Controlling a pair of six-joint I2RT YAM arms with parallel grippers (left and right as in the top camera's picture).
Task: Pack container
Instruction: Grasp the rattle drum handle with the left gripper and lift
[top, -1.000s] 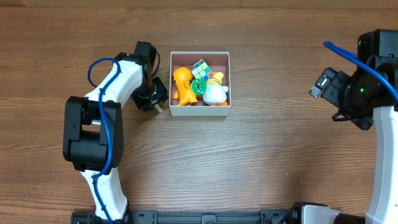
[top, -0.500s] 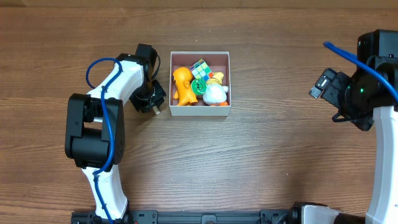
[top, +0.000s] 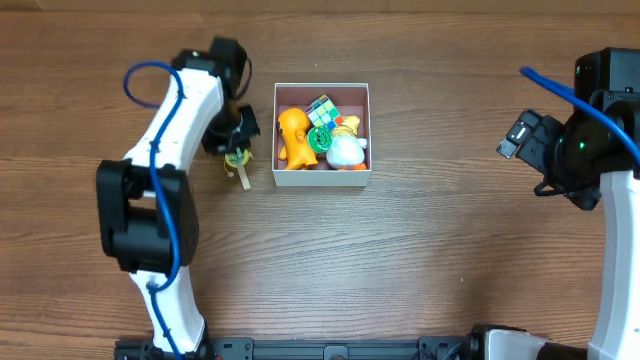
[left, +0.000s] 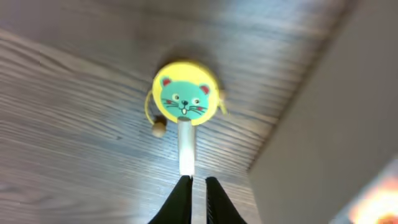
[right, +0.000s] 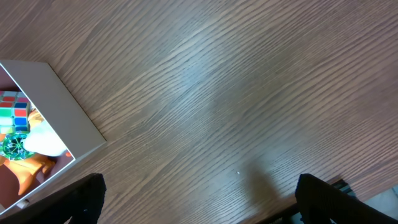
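Container (top: 321, 179) holds toys (top: 322, 137); cat-faced rattle (left: 185, 99) lies just outside its wall, left claw (left: 198, 182) clenched close by.

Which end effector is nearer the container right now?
Left. The left end effector is just beyond the container's left wall, closed and empty above a cat-face rattle. The right end effector is open, far off to the container's right.
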